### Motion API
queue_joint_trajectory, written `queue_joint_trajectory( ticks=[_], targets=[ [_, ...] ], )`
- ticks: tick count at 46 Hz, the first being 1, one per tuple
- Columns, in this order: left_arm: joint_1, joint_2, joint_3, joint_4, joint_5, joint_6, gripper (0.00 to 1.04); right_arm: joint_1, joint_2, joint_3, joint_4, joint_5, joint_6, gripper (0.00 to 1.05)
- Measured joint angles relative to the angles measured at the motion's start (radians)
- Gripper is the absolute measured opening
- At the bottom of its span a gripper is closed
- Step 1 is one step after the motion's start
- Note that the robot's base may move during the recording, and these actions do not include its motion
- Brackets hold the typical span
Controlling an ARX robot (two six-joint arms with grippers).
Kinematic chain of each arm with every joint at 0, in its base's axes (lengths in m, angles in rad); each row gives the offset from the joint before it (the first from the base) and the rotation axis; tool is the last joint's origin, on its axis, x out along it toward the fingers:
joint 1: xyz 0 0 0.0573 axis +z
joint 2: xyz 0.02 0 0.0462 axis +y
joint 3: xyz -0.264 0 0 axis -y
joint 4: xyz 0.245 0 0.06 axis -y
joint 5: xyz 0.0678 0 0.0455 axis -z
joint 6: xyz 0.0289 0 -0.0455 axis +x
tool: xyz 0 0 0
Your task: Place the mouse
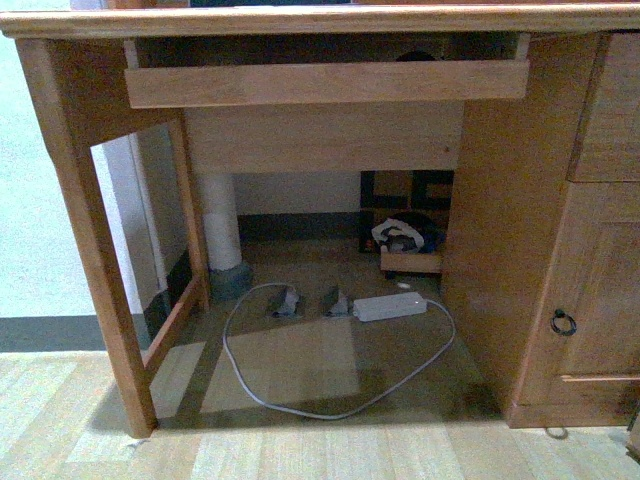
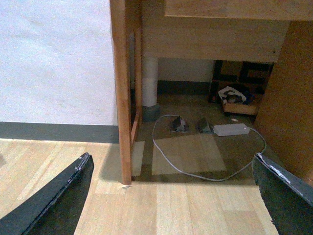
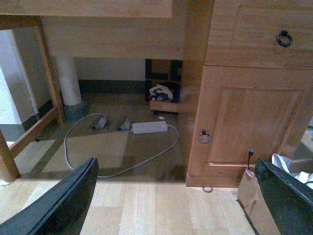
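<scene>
Both empty: the left hand (image 2: 171,159) and the right hand (image 3: 177,164) hang low with fingers spread wide, which looks like a ready pose. The mouse (image 1: 415,56) seems to be the dark lump peeking over the pull-out tray (image 1: 320,85), though it's too hidden to be sure.

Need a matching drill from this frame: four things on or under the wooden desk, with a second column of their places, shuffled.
1. white rectangular power brick
2. black metal ring handle
3. long wooden pull-out tray
4. white round pillar

A. on the cabinet door
B. lying on the floor under the desk
C. just below the desktop
D. upright at the back, far left of the kneehole

Pairs: 1-B, 2-A, 3-C, 4-D
</scene>
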Motion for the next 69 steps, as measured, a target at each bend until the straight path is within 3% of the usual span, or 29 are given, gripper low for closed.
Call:
queue_joint_trajectory(
  ticks=[69],
  targets=[
    [0.0,0.0,0.0,0.001,0.0,0.0,0.98,0.0,0.0,0.0,0.0,0.0,0.0,0.98]
  ],
)
